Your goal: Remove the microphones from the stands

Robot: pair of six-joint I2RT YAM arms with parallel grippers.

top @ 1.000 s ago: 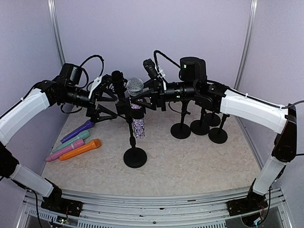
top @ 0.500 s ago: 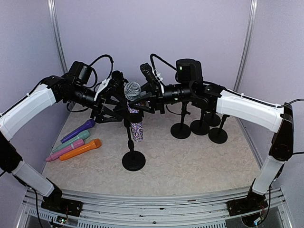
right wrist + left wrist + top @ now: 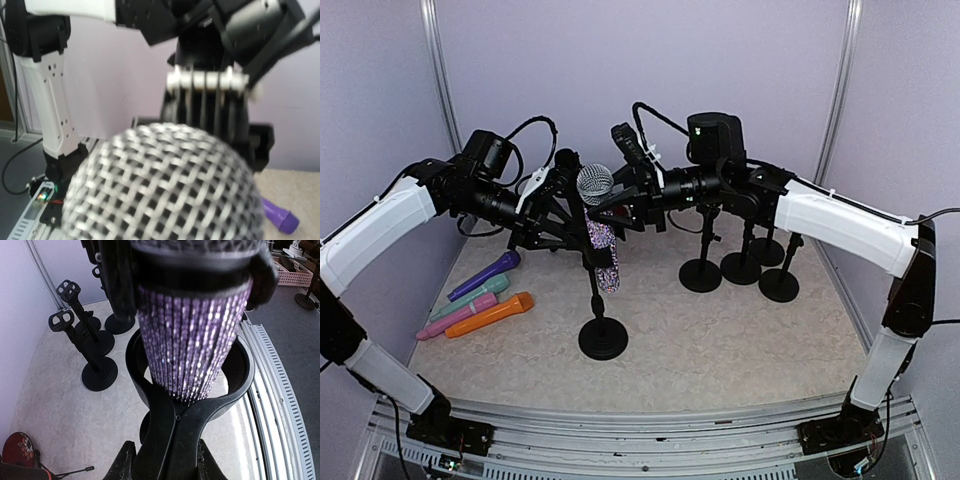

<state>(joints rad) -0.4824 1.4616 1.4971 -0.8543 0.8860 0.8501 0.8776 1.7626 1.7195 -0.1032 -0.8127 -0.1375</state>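
Mic [image 3: 601, 245], purple glitter body, sits tilted in stand [image 3: 603, 338], mid-table, its tip well below clip [image 3: 192, 407]. R gripper [image 3: 608, 203] is clamped on mic neck. L gripper [image 3: 165, 466] is pinched on clip stem. Vs 0.5 s ago: mic head slightly left & higher.

L arm [image 3: 380, 225]: base near-left corner, lower link up & outward, elbow bent, white forearm angled inward toward centre, wrist approx horiz. L gripper [image 3: 578, 232]: jaws clamped on clip stem of mic stand [image 3: 597, 300], one jaw each side at bottom of L wrist view. R arm [image 3: 840, 225]: base near-right corner, lower link steep, white forearm sloping up-left to centre, wrist horiz. R gripper [image 3: 610, 203]: jaws pinched on microphone [image 3: 602, 250] just under grille. Grippers face each other, tips close, R sits higher than L.
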